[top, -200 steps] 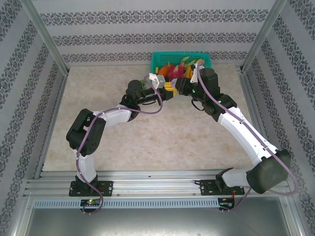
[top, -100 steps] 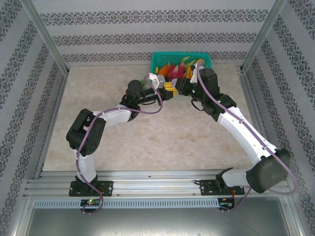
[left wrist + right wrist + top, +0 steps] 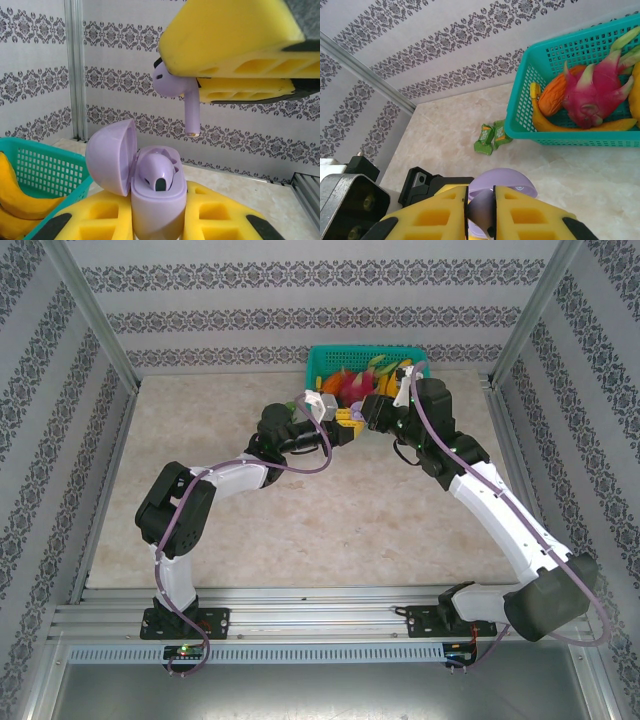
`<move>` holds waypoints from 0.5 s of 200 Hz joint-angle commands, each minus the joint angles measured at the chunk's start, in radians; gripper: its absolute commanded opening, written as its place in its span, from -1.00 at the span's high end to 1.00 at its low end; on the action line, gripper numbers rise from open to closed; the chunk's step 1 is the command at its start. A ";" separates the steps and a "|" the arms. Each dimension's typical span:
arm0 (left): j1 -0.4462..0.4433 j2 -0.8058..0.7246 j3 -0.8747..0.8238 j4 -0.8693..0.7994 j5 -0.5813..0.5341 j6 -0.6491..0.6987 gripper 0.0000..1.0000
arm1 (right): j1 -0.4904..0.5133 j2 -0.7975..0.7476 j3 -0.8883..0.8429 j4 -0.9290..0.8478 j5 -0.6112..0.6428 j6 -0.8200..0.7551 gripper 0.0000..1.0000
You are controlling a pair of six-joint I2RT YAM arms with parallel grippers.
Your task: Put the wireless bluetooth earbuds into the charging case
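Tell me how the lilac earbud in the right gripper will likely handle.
Probably slippery: the lilac earbud looks glossy and rounded, and the right gripper pinches its head alone, stem hanging free. Likely light, so it could twist in the grip. If released, it would probably roll.

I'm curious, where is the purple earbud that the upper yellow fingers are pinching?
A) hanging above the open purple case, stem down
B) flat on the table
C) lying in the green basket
A: in the left wrist view the right gripper pinches the lilac earbud above the open lilac case, stem pointing down.
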 commanded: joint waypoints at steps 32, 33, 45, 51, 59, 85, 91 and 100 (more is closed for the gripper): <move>-0.016 -0.022 0.014 0.014 0.033 -0.012 1.00 | -0.019 0.013 -0.018 0.042 0.004 0.010 0.64; -0.016 -0.021 0.014 0.013 0.034 -0.011 1.00 | -0.019 0.014 -0.018 0.042 0.004 0.010 0.64; -0.017 -0.023 0.014 0.014 0.035 -0.012 1.00 | -0.020 0.018 -0.020 0.043 0.003 0.008 0.64; -0.018 -0.024 0.014 0.015 0.037 -0.012 1.00 | -0.021 0.021 -0.020 0.042 0.002 0.009 0.64; -0.018 -0.024 0.015 0.014 0.038 -0.012 1.00 | -0.023 0.024 -0.021 0.044 0.000 0.010 0.65; -0.021 -0.026 0.019 0.012 0.039 -0.012 1.00 | -0.024 0.031 -0.024 0.046 -0.004 0.010 0.64; -0.021 -0.024 0.020 0.012 0.039 -0.012 1.00 | -0.024 0.032 -0.025 0.046 -0.006 0.011 0.65; -0.021 -0.024 0.021 0.012 0.038 -0.012 1.00 | -0.023 0.034 -0.026 0.047 -0.007 0.011 0.65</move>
